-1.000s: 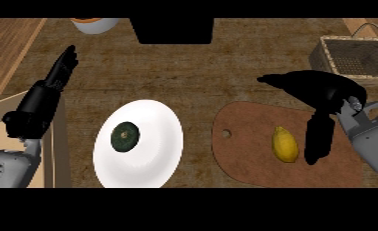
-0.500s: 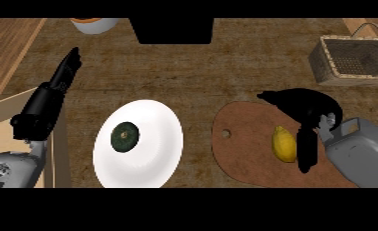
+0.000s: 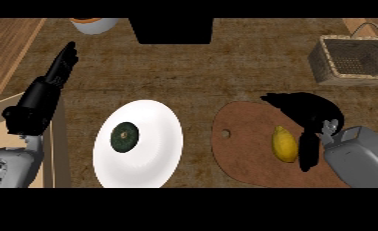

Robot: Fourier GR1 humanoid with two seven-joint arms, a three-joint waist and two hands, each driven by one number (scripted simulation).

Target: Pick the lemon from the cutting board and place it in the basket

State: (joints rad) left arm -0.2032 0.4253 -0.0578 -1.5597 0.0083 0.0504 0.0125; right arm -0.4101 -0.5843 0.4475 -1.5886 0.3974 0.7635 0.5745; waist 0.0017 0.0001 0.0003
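Observation:
A yellow lemon (image 3: 285,144) lies on the brown oval cutting board (image 3: 244,152) at the lower right. My right hand (image 3: 314,117) hovers just right of and above the lemon, its fingers reaching left over the board's far edge and its thumb hanging down beside the fruit, not closed round it. The wicker basket (image 3: 350,61) stands at the far right edge. My left hand (image 3: 57,70) rests open at the left, fingers straight and pointing away.
A white plate (image 3: 148,147) holding a dark green round vegetable (image 3: 124,136) sits left of the board. A bowl (image 3: 94,24) and a dark box (image 3: 171,29) stand at the counter's back edge. A wooden strip runs along the left.
My right hand has come down and toward the near edge, closing in on the lemon's right side. The left arm has shifted slightly. The lemon has not moved.

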